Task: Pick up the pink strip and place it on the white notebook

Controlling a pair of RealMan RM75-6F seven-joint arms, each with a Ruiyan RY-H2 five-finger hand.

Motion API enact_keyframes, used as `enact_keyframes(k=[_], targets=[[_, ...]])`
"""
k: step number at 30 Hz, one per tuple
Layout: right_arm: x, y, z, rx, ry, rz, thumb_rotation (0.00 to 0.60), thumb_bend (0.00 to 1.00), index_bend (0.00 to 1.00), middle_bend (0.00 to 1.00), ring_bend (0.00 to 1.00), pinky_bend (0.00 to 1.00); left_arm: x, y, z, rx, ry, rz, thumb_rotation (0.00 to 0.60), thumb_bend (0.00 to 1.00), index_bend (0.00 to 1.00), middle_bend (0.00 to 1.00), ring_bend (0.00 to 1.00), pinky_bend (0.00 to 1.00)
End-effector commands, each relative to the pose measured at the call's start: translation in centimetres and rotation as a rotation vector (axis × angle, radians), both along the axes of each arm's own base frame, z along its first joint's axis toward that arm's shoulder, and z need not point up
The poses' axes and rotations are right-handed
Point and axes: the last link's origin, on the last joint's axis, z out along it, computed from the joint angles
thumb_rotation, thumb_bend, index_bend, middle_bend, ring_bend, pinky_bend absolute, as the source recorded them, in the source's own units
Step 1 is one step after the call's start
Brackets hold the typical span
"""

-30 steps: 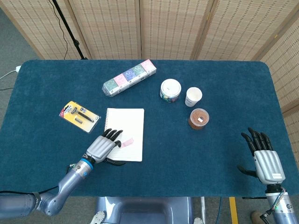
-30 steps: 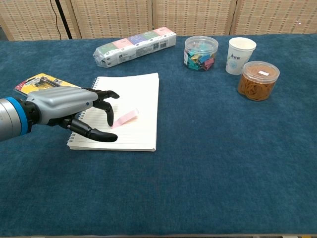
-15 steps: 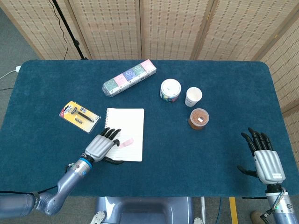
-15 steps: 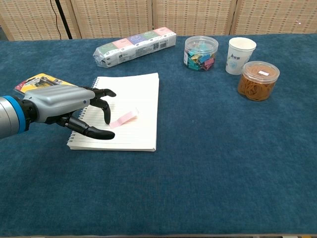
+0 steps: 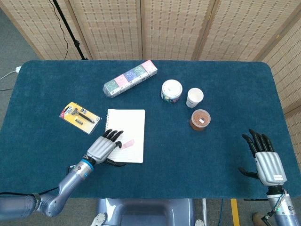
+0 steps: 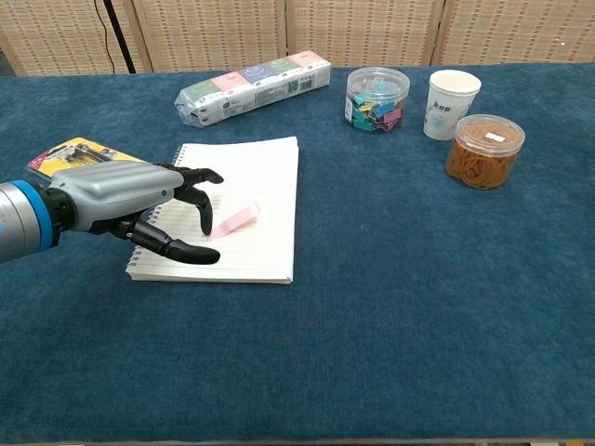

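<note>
The pink strip lies flat on the lower part of the white notebook. My left hand hovers over the notebook's lower left corner, fingers apart, thumb stretched out below; its fingertips end just left of the strip and hold nothing. My right hand stands open near the table's front right edge, far from both; the chest view does not show it.
A yellow razor pack lies left of the notebook. A long tissue pack sits behind it. A clip jar, a paper cup and a jar of rubber bands stand to the right.
My left hand drew back slightly towards the left and then returned; the strip stays on the notebook. The right hand barely moved.
</note>
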Motion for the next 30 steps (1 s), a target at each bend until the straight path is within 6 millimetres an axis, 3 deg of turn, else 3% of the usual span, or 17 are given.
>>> enact_keyframes(k=[1,10,30], targets=[[0.0,0.0,0.1,-0.001,-0.002,-0.002,0.600,0.00,0.10,0.00,0.00,0.00,0.1,0.0,0.1,0.006,0.001,-0.002,0.104,0.00,0.38,0.00,0.00,0.00],[0.0,0.0,0.1,0.001,-0.004,0.000,0.600,0.00,0.10,0.00,0.00,0.00,0.1,0.2,0.8,0.027,0.001,0.003,0.103,0.00,0.38,0.00,0.00,0.00],[0.0,0.0,0.3,0.002,-0.011,-0.002,0.600,0.00,0.11,0.00,0.00,0.00,0.5,0.0,-0.5,0.000,0.008,-0.004,0.106,0.00,0.38,0.00,0.00,0.00]])
